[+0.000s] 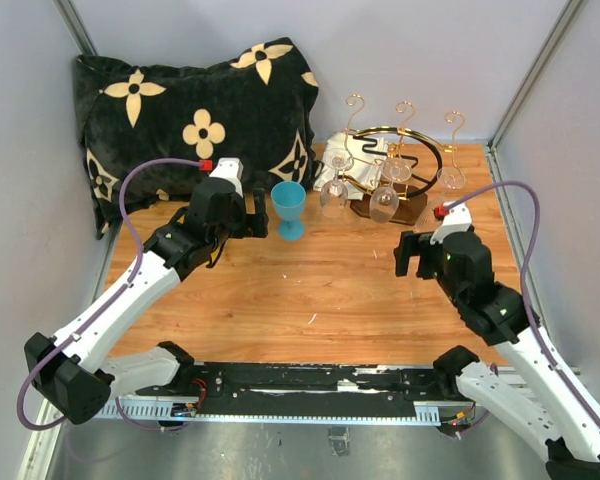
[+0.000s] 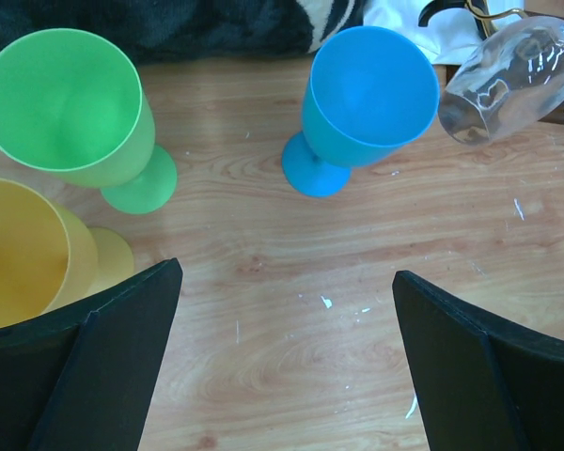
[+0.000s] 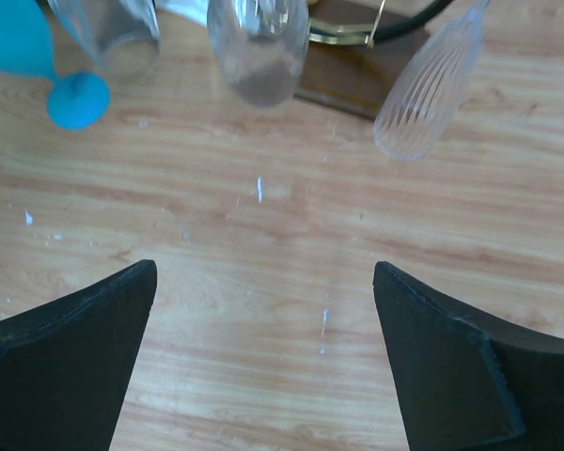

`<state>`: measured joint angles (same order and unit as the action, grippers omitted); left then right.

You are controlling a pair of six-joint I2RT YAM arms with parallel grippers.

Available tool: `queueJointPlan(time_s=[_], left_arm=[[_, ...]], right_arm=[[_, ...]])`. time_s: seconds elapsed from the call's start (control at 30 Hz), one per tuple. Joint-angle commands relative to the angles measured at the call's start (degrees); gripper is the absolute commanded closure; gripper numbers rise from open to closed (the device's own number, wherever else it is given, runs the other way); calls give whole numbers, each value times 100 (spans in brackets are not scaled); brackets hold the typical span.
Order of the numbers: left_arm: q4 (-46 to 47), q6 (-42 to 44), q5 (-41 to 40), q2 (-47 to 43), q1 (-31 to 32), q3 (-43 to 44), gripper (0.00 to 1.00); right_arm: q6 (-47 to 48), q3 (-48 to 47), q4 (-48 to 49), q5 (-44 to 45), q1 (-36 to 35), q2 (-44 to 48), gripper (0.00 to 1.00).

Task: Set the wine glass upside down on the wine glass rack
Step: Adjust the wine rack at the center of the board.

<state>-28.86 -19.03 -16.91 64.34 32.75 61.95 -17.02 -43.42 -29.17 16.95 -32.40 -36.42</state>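
The wine glass rack [image 1: 398, 160], gold wire with a black ring on a brown base [image 3: 352, 86], stands at the back right. Clear glasses [image 1: 384, 200] hang from it upside down, among them a ribbed one [image 3: 421, 94]. A blue wine glass [image 1: 289, 208] stands upright left of the rack. The left wrist view shows it [image 2: 368, 94] beside a green one [image 2: 70, 103] and a yellow one [image 2: 23, 254], both upright. My left gripper [image 2: 287, 274] is open just short of them, holding nothing. My right gripper [image 3: 265, 271] hovers open over bare wood in front of the rack.
A black pillow with cream flowers [image 1: 195, 110] leans at the back left. A white cloth [image 1: 330, 165] lies behind the rack. Grey walls close in the wooden table [image 1: 310, 290] on three sides. In the top view the left arm hides the green and yellow glasses.
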Motion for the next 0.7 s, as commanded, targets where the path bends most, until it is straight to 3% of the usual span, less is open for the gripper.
queueJointPlan(time_s=[0.0,0.17,0.43,0.67], left_arm=[[-52,165,-141,-54,3,161,0],[-122,324,-230,-258,3,34,0],[-298,557,-323,-617,3,-155,0],[-433,529,-167,-904,3,-339,0]], right_arm=[[539,-1023,-328,-73,371,-375,2],[629,-1999,-461,117,590,-981,1],[720,-3797,-658,0,819,-2569,20],[441,-4559,-460,-138,1163,-3833,30]])
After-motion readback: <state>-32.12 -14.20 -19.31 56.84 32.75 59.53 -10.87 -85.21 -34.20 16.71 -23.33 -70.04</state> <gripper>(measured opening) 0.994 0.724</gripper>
